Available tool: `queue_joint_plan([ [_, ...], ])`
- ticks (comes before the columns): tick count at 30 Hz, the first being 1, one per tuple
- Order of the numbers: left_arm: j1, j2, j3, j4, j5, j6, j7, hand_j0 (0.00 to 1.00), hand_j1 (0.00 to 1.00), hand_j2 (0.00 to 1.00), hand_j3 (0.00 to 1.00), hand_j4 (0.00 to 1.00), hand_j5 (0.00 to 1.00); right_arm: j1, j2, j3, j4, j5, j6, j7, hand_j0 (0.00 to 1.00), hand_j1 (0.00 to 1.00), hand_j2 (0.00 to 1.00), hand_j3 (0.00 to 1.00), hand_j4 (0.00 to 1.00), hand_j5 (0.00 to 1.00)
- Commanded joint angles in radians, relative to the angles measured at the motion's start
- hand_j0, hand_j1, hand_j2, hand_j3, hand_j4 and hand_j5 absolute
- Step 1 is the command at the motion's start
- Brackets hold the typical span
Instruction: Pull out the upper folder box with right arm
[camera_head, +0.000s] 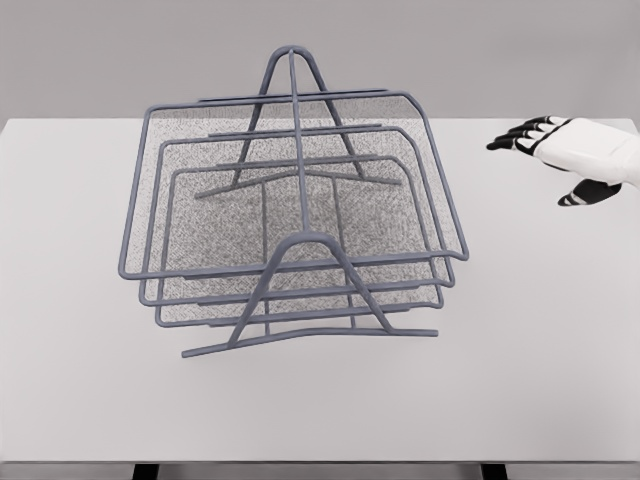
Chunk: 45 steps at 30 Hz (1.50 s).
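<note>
while the right hand (560, 150) hovers open, empty, the upper folder box (290, 185) sits grey, meshed.

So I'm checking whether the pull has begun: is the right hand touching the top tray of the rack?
Apart. The head view shows the right hand hovering off to the right of the top tray, bare table between them.

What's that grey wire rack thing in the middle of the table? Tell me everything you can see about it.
The wire rack is a dark blue-grey stack of three trays, seemingly metal, with mesh floors and wire rims. The upper tray is the widest in view, and the lower ones peek out beneath its front rim. Arched wire supports at front and back hold the trays. It stands upright, roughly mid-table, on the pale grey table. Nothing else touches it; the right hand is apart, well off to its right.
</note>
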Motion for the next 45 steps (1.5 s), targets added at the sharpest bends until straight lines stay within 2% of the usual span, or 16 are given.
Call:
queue_joint_plan([
  [1,0.000,0.000,0.000,0.001,0.000,0.000,0.000,1.00,1.00,1.00,1.00,1.00,1.00,-0.005,-0.004,0.001,-0.003,-0.003,-0.001,0.000,1.00,1.00,1.00,1.00,1.00,1.00],
  [3,0.000,0.000,-0.001,0.001,0.000,0.000,0.000,1.00,1.00,1.00,1.00,1.00,1.00,-0.041,0.021,0.003,0.038,0.036,-0.001,0.000,1.00,1.00,1.00,1.00,1.00,1.00],
  [5,0.000,0.000,0.000,0.001,0.000,0.000,0.000,1.00,1.00,1.00,1.00,1.00,1.00,-0.075,0.042,0.012,0.061,0.062,-0.096,0.000,1.00,1.00,1.00,1.00,1.00,1.00],
  [6,0.000,0.000,0.000,0.001,0.000,0.000,0.000,1.00,1.00,1.00,1.00,1.00,1.00,-0.089,0.128,0.013,0.061,0.170,-0.120,0.000,1.00,1.00,1.00,1.00,1.00,1.00],
  [7,0.000,0.000,0.000,0.001,0.000,0.000,0.000,1.00,1.00,1.00,1.00,1.00,1.00,-0.109,0.176,0.010,0.063,0.216,-0.120,0.000,1.00,1.00,1.00,1.00,1.00,1.00],
  [10,0.000,0.000,0.000,0.001,0.000,0.000,0.000,1.00,1.00,1.00,1.00,1.00,1.00,-0.149,0.188,-0.002,0.052,0.185,-0.120,0.000,1.00,1.00,1.00,1.00,1.00,1.00],
  [13,0.000,0.000,-0.001,0.001,0.000,0.000,0.000,1.00,1.00,1.00,1.00,1.00,1.00,-0.152,0.193,-0.002,0.042,0.125,-0.120,0.000,1.00,1.00,1.00,1.00,1.00,1.00],
  [15,0.000,0.000,0.000,0.001,0.000,0.000,0.000,1.00,1.00,1.00,1.00,1.00,1.00,-0.144,0.249,0.053,0.043,0.122,-0.120,0.000,1.00,1.00,1.00,1.00,1.00,1.00],
  [17,0.000,0.000,0.000,0.001,0.000,0.000,0.000,1.00,1.00,1.00,1.00,1.00,1.00,-0.137,0.252,0.073,0.043,0.122,-0.120,0.000,1.00,1.00,1.00,1.00,1.00,1.00],
  [22,0.000,0.000,-0.001,0.001,0.000,0.000,0.000,1.00,1.00,1.00,1.00,1.00,1.00,-0.104,0.206,0.084,0.014,0.122,-0.120,0.000,1.00,1.00,1.00,1.00,1.00,1.00],
  [26,0.000,0.000,0.000,0.001,0.000,0.000,0.000,1.00,1.00,1.00,1.00,1.00,1.00,-0.078,0.203,0.085,0.003,0.122,-0.120,0.000,1.00,1.00,1.00,1.00,1.00,1.00],
  [34,0.000,0.000,0.000,0.001,0.000,0.000,0.000,1.00,1.00,1.00,1.00,1.00,1.00,-0.071,0.122,0.036,0.012,0.119,-0.120,0.000,1.00,1.00,1.00,1.00,1.00,1.00],
  [37,0.000,0.000,-0.001,0.001,0.000,0.000,0.000,1.00,1.00,1.00,1.00,1.00,1.00,-0.023,0.098,-0.017,0.011,0.119,-0.120,0.000,1.00,1.00,1.00,1.00,1.00,1.00],
  [41,0.000,0.000,0.000,0.001,0.000,0.000,0.000,1.00,1.00,1.00,1.00,1.00,1.00,-0.018,0.044,-0.025,0.014,0.107,-0.120,0.000,1.00,1.00,1.00,1.00,1.00,1.00],
  [43,0.000,0.000,-0.001,0.001,0.000,0.000,0.000,1.00,1.00,1.00,1.00,1.00,1.00,-0.008,0.004,-0.030,0.028,0.076,-0.120,0.000,1.00,1.00,1.00,1.00,1.00,1.00],
  [45,0.000,0.000,0.000,0.001,0.000,0.000,0.000,1.00,1.00,1.00,1.00,1.00,1.00,0.025,0.002,-0.074,0.051,0.076,-0.120,0.000,1.00,1.00,1.00,1.00,1.00,1.00],
])
